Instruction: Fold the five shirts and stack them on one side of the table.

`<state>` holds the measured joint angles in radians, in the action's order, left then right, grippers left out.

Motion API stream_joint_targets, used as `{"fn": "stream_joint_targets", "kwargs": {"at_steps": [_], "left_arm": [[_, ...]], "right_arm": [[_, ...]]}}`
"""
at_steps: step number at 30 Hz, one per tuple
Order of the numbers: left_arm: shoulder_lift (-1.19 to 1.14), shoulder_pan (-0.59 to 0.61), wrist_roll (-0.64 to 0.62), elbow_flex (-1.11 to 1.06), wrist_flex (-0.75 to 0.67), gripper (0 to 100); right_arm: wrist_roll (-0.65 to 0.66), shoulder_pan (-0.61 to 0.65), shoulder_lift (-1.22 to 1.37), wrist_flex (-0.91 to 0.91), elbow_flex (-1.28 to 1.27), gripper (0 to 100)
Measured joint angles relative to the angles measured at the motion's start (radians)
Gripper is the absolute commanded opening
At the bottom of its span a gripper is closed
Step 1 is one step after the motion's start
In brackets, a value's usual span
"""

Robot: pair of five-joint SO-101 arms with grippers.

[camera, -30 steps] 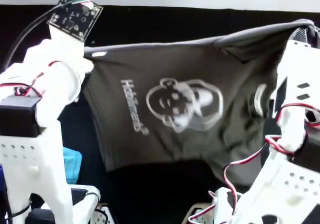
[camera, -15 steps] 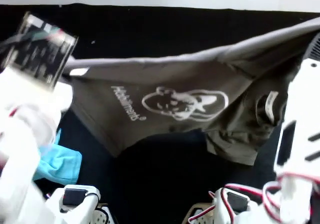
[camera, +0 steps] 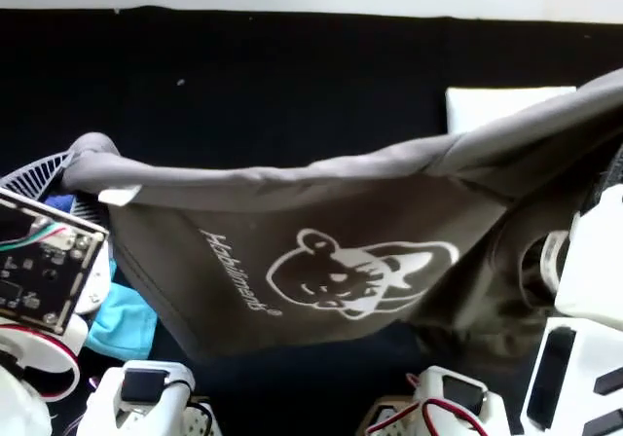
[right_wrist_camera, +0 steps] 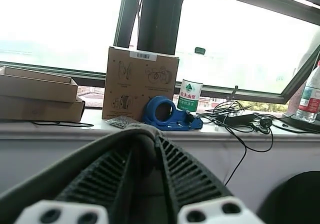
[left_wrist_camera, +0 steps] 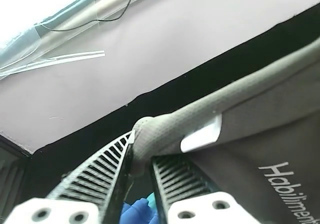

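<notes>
A dark grey shirt (camera: pixel 321 261) with a white face print hangs stretched in the air above the black table (camera: pixel 292 86), held up by both arms. My left gripper (left_wrist_camera: pixel 141 151) is shut on one bunched corner of the grey shirt (left_wrist_camera: pixel 240 124); in the high view that corner (camera: pixel 88 159) sits at the left. My right gripper (right_wrist_camera: pixel 145 151) is shut on the opposite edge of the grey shirt (right_wrist_camera: pixel 135 134), off the high view's right side. A white folded shirt (camera: pixel 496 105) lies on the table at the back right.
A light blue garment (camera: pixel 127 319) lies at the front left beside a blue cloth. The arm bases (camera: pixel 146 397) stand along the front edge. The right wrist view faces a windowsill with boxes, a bottle and cables.
The left arm has swung up and toward the front left, carrying its shirt corner higher and leftward. The shirt now hangs nearer the front, uncovering the white folded shirt behind.
</notes>
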<state>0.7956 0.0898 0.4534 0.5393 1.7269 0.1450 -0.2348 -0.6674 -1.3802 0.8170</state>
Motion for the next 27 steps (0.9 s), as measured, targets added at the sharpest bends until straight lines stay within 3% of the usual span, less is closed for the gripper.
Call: {"fn": "stream_joint_targets", "kwargs": {"at_steps": [8,15,27], "left_arm": [[-0.178,0.000,0.015,-0.209,-0.118,1],[-0.473,0.000,0.015,-0.250,-0.321,1],[-0.922,0.040,0.015,0.086,-0.348,1]], "right_arm": [[0.000,0.103,0.132,0.003,-0.273,0.6],[0.000,0.144,0.339,0.203,-0.474,0.6],[0.000,0.149,0.655,0.281,-0.304,0.6]]}}
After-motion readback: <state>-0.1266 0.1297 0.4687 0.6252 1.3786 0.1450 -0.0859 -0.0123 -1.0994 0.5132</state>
